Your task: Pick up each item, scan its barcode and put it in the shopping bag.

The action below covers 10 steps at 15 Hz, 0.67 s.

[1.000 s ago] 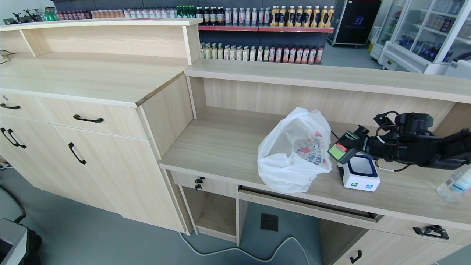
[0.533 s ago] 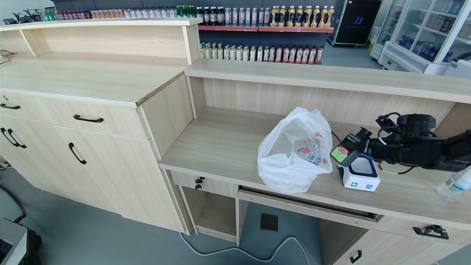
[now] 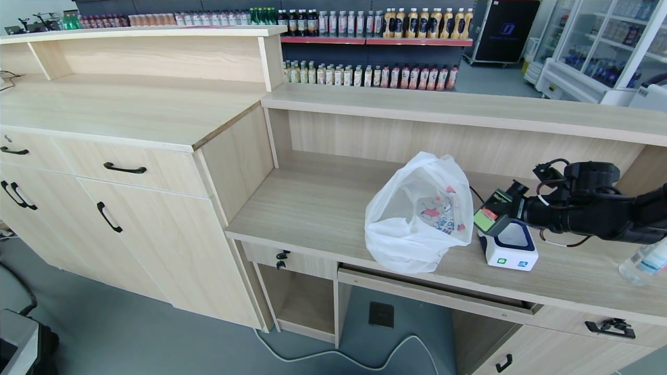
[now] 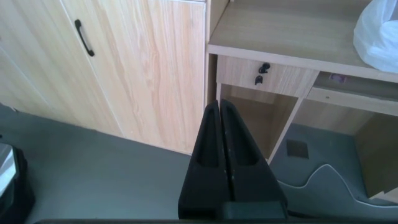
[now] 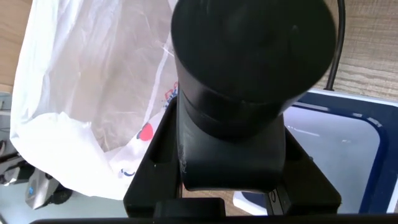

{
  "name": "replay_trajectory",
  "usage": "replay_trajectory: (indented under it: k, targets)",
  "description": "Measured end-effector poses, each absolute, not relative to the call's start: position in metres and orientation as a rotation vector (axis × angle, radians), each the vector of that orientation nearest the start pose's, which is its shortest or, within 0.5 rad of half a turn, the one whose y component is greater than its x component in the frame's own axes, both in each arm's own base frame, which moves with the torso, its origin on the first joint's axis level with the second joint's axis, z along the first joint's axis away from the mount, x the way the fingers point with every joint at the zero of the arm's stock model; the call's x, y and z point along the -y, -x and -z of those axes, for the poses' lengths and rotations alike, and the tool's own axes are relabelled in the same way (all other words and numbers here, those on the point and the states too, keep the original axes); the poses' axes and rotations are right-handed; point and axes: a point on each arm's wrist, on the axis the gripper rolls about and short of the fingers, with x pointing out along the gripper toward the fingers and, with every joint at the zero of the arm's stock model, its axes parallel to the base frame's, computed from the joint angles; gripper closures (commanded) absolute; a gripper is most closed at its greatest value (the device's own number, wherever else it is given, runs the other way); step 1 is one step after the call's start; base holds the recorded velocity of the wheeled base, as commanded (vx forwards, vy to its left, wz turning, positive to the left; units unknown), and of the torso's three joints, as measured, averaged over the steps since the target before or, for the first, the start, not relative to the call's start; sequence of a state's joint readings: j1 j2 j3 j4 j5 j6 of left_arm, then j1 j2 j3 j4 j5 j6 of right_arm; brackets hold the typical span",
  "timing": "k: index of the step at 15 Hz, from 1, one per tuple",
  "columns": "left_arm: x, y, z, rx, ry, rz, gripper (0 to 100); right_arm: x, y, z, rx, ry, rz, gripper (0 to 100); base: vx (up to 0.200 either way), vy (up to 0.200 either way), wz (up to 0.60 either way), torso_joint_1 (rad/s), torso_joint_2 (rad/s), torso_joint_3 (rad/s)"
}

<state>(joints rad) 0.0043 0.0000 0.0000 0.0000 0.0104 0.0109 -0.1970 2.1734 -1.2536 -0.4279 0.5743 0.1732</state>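
My right gripper (image 3: pixel 509 209) is shut on a small dark container (image 3: pixel 491 213) with a green and red label. It holds the container just above the white and blue scanner (image 3: pixel 508 246) on the lower counter. The white plastic shopping bag (image 3: pixel 417 213) stands right beside it, mouth upward, with a red and blue print on it. In the right wrist view the container's dark round end (image 5: pixel 249 81) is close up, with the bag (image 5: pixel 87 93) on one side and the scanner's window (image 5: pixel 348 143) on the other. My left gripper (image 4: pixel 219 124) hangs shut over the floor by the cabinet, holding nothing.
A clear plastic bottle (image 3: pixel 643 260) stands on the counter at the right. A raised shelf (image 3: pixel 458 107) overhangs the back of the lower counter. A taller cabinet (image 3: pixel 130 114) with drawers stands to the left. A cable runs from the scanner behind the bag.
My right gripper has carried the container a little to the right, away from the bag and further over the scanner. The bag and scanner have not moved.
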Motion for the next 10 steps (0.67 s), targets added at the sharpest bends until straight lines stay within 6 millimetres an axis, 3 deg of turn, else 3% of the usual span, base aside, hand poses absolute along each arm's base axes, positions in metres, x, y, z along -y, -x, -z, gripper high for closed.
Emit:
replay_trajectory:
  k: [10]
  targets:
    - [-0.0001, 0.0228, -0.0755, 0.000, -0.011, -0.015, 100, 0.0711, -0.4160, -0.1100, -0.485, -0.351, -0.325, 100, 0.000, 0.000, 0.00, 0.000, 0.00, 0.000]
